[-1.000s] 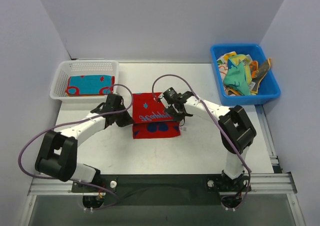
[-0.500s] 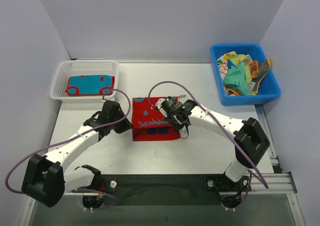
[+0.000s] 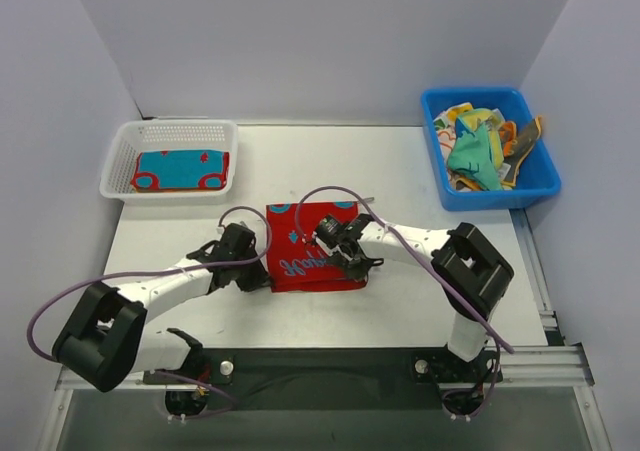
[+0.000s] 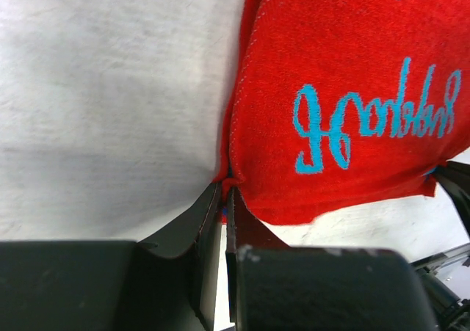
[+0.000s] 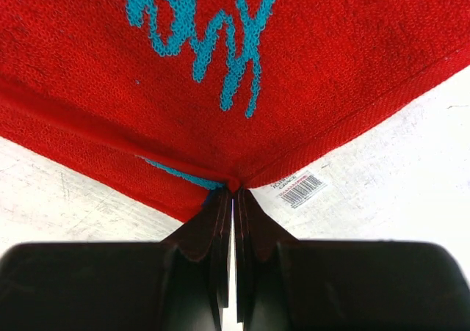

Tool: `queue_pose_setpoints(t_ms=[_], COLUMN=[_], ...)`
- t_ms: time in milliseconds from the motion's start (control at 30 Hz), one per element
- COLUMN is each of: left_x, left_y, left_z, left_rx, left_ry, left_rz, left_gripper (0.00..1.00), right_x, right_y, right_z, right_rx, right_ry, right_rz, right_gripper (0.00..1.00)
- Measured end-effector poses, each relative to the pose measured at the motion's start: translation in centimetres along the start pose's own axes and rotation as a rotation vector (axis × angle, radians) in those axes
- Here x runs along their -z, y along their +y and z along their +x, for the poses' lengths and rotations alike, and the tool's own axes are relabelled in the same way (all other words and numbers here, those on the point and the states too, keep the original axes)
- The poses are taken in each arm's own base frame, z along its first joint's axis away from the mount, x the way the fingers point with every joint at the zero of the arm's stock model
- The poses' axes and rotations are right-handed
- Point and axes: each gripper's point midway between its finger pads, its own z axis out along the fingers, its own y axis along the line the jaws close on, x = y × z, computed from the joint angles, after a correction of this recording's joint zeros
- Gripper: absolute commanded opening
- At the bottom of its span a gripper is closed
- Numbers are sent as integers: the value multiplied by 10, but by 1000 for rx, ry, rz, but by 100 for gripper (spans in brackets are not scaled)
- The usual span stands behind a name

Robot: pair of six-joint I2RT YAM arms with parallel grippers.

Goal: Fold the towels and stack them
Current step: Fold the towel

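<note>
Nearer now: knitted red towel (image 3: 298, 233) (rectangular)

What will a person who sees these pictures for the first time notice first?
A red towel with blue lettering lies in the middle of the table, pinched on either side by the left gripper and the right gripper. Far left, a white basket holds a teal towel; far right, a blue bin holds crumpled towels.

Bright, even overhead light; shadows soft and faint.
Wrist views sharpen on the red towel (image 5: 330, 67) weave, while the near fingers (image 4: 187, 232) blur (dark, almost featureless).
</note>
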Motion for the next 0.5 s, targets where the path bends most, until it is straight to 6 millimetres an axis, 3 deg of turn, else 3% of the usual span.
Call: queue_pose_setpoints(t_ms=[267,400,500], left_x=[-10,-18,-22], left_y=[-13,-20,-22], left_z=[-10,-36,-60], left_rx=[18,27,30], left_ry=[-18,-32,-53], left_rz=[34,12,-8], left_gripper=[0,0,0], right_x=[-3,-5,-7], right_y=[-9,-26,-37], right_z=[2,0,-15], right_rx=[-73,-151,-192], right_ry=[13,8,-34], right_rz=[-4,-6,2], right_gripper=[0,0,0])
